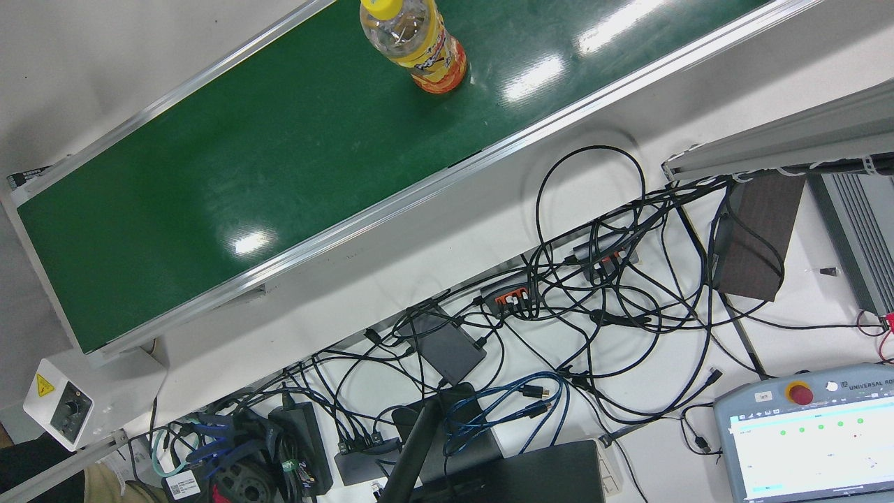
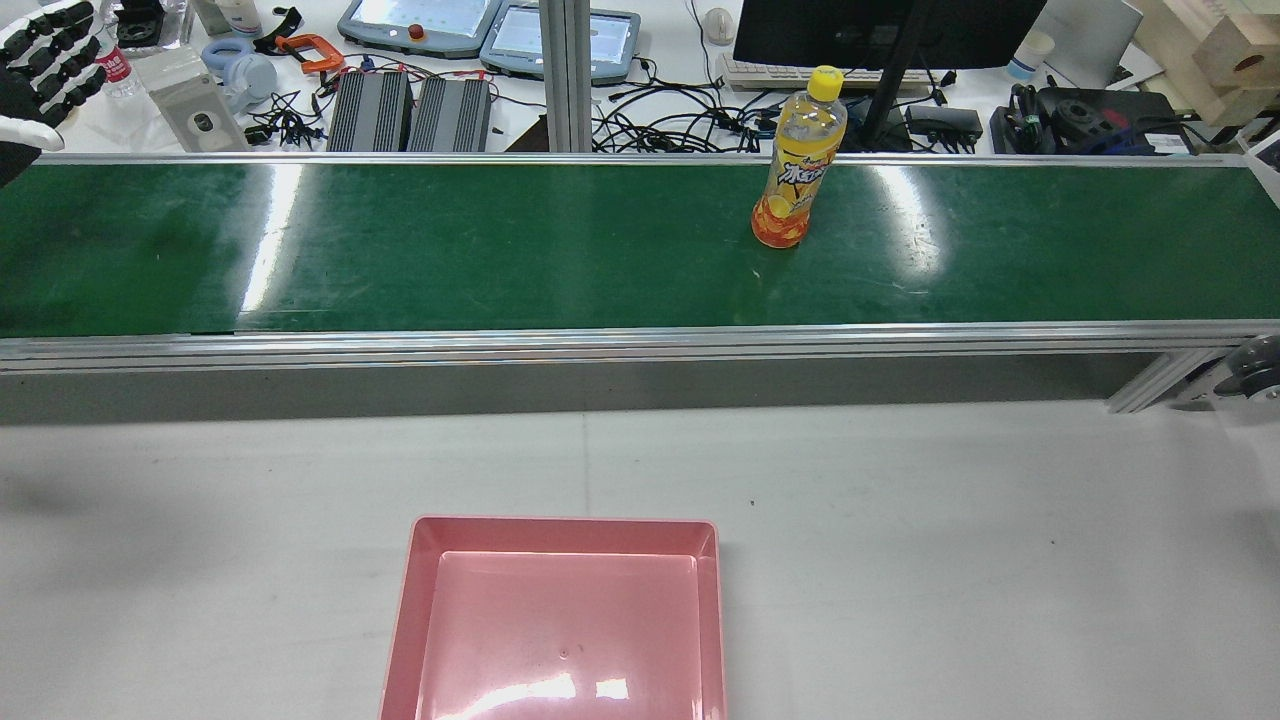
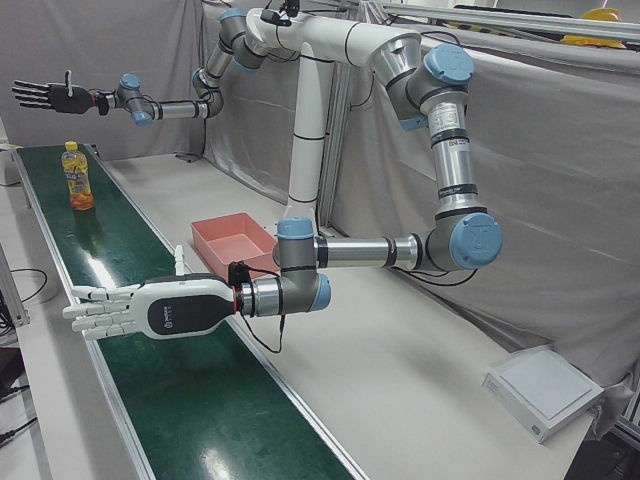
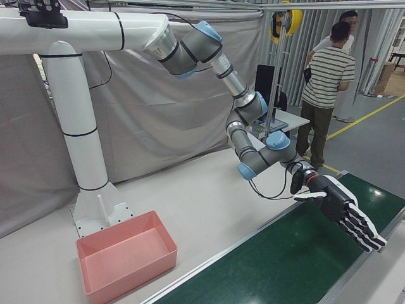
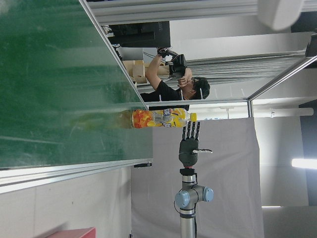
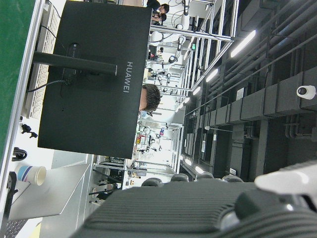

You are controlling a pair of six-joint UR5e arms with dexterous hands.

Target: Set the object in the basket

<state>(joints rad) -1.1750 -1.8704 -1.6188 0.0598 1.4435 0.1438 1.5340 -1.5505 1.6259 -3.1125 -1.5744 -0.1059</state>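
Bottle (image 2: 798,165), 1 pc, upright on green belt (image 2: 500,250), far from pink basket (image 2: 560,620): rigid, slick, top-heavy (partly full?); grip mid-label; both hands (image 3: 110,310) (image 3: 45,95) splayed, holding nothing.

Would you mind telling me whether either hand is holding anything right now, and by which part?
Nothing is held: the left hand and right hand are open, and the bottle stands alone on the belt.

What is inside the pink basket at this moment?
The pink basket holds nothing: its bare floor is visible in the rear view, though the picture's edge cuts off its near part. The bottle stands upright on the green conveyor belt, apart from the basket.
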